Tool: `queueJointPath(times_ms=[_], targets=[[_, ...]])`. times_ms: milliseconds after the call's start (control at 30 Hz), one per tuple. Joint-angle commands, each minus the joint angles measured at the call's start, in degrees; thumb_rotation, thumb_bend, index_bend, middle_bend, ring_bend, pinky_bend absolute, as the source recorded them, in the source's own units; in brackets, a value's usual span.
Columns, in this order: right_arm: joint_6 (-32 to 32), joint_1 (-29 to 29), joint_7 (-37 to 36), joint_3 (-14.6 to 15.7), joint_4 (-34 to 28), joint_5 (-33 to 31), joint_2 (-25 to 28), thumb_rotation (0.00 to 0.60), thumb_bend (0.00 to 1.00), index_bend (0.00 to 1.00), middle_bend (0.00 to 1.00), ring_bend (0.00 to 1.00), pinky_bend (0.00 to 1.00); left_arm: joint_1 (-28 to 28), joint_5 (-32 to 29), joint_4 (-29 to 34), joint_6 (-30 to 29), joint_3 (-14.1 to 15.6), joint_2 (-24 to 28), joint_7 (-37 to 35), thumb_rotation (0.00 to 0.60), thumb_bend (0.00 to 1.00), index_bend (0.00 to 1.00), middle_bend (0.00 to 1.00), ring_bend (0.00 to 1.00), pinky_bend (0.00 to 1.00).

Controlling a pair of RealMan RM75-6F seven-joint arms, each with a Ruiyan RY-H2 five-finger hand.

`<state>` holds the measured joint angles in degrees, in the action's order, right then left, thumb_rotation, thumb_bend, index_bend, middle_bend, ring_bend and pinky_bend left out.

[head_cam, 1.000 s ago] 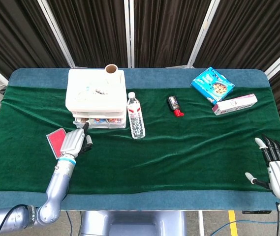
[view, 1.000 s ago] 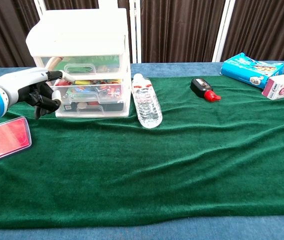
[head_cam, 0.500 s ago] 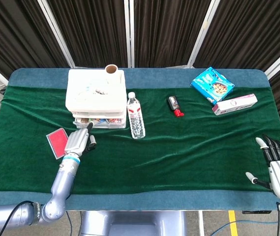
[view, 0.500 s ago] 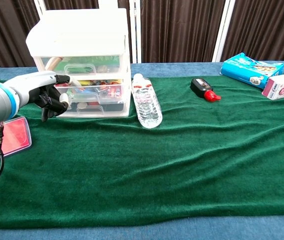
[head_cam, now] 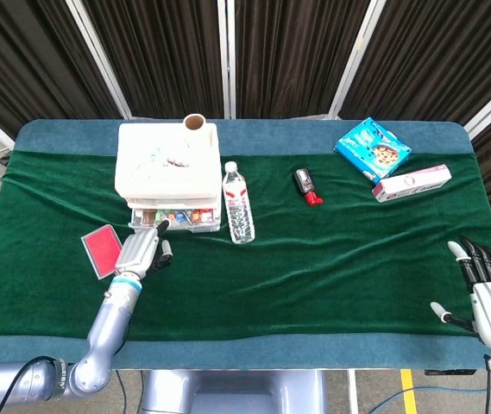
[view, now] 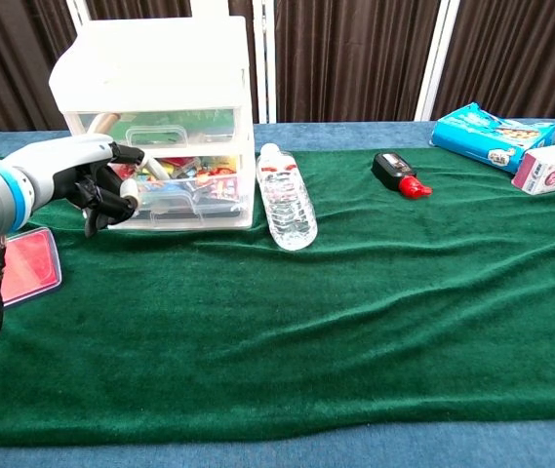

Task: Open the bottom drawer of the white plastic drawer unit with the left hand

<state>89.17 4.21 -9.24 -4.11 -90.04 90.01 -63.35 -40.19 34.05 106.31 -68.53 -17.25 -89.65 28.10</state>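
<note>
Green cloth covers the table [head_cam: 314,259], and we take the white plastic drawer unit [head_cam: 169,159] as our landmark, going left to right. Furthest to the left of the unit, just off its front corner, lies a red card case [head_cam: 101,250]. Next comes our left hand [view: 87,180], right at the unit's front face on its left side; its fingers [view: 111,200] are curled in, one reaching forward against the drawer fronts, but we cannot tell whether it actually hooks a handle. The bottom drawer [view: 181,209] sits at the base of the unit, and from the head view its front edge shows a little past the lid, so we judge it already partly open, with its contents showing. Just right of the unit lies a water bottle [head_cam: 239,205], then, well apart, a small black and red object [head_cam: 305,185], a blue packet [head_cam: 372,148] and a pink box [head_cam: 412,182]. Far right of the unit, at the table's near edge, our right hand [head_cam: 484,293] rests with fingers spread, holding nothing. We judge the step to be pulling the bottom drawer open, already under way; the next move calls for a continued straight pull toward us, gentle enough that the light unit does not slide along.
</note>
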Motion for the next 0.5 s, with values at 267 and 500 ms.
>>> queueJointPath(times_ms=[267, 500], targets=[[0.2, -0.1, 0.0, -0.1, -0.1, 0.0, 0.1, 0.6, 0.03, 0.01, 0.0, 0.0, 0.0, 0.7, 1.6, 1.6, 0.6, 2.5, 0.9, -1.6, 0.6, 0.89, 0.29, 0.79, 0.71, 0.66], [0.2, -0.1, 0.3, 0.0, -0.2, 0.2, 0.1, 0.6, 0.03, 0.01, 0.0, 0.0, 0.0, 1.3, 3.8, 3.0, 0.5, 3.3, 1.8, -3.0, 0.6, 0.89, 0.29, 0.79, 0.71, 0.66]])
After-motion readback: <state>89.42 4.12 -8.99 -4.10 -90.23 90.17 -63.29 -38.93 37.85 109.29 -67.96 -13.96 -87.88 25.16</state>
